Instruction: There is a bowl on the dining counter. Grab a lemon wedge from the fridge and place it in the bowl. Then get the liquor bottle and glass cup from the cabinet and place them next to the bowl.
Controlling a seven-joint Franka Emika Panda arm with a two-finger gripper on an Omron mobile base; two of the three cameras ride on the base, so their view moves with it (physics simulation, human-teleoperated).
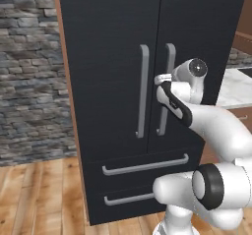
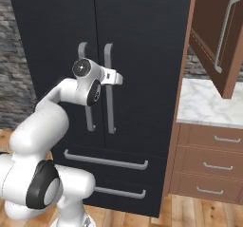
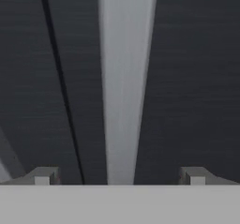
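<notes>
Step in hand: opening the fridge [image 1: 113, 81] to reach the lemon wedge; both doors are shut. Gripper [image 3: 119, 176] is spread wide, holding nothing, with the right door handle [image 3: 124, 87] centred between its fingertips [image 3: 43, 176] (door seam runs just beside it). In the base views the hand sits at that handle [image 1: 167, 89], about mid-height. Next move, as I judge it: advance until the fingers straddle the bar, close, then pull along the door's arc. Contact with the bar cannot be confirmed; the wedge is presumably inside, hidden.
</notes>
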